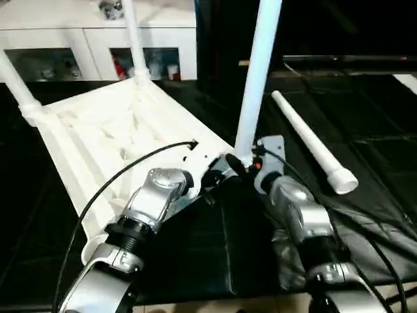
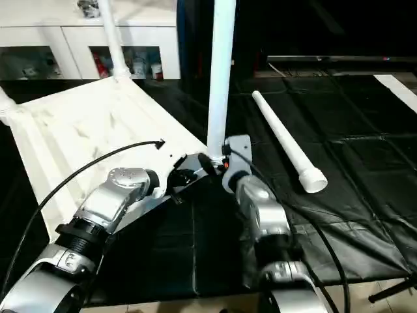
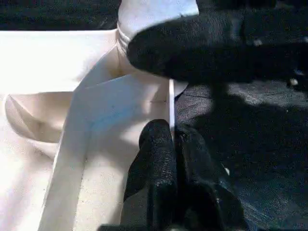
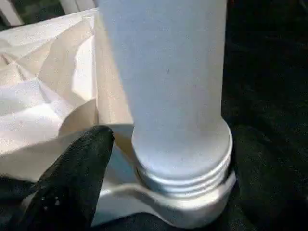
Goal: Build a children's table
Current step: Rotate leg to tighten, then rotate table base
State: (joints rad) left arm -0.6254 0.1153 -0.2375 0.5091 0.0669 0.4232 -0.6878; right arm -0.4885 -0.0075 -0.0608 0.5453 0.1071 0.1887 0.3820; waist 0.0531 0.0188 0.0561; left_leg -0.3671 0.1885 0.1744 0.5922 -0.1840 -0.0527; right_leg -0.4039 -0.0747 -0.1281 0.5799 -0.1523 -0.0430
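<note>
Three legs already stand up from the upturned table top [image 1: 98, 130], and the one in hand is the leg [image 1: 257, 72] rising at the near corner socket [image 4: 192, 207], directly in front of the right gripper [image 1: 244, 163]. Its threaded collar sits in the socket with a couple of thread rings exposed, so it looks only partly screwed home. The right gripper's fingers stand apart around the foot of the leg rather than pinching it; one black finger [image 4: 72, 178] lies beside the collar. The left gripper [image 3: 172, 144] is clenched on the thin rim of the table top, just beside that same socket, steadying the piece. To finish well, I judge the right gripper should close squarely on the tube just above the collar, turn it while keeping it upright so the threads do not cross, and let the left hold stop the top from spinning. A fourth leg [image 1: 313, 140] lies loose on the matting beyond and to the right of the right gripper, well apart from the top. Everything rests on black padded matting [image 1: 365, 117]; a white cabinet [image 1: 98, 45] with glass doors stands behind.
</note>
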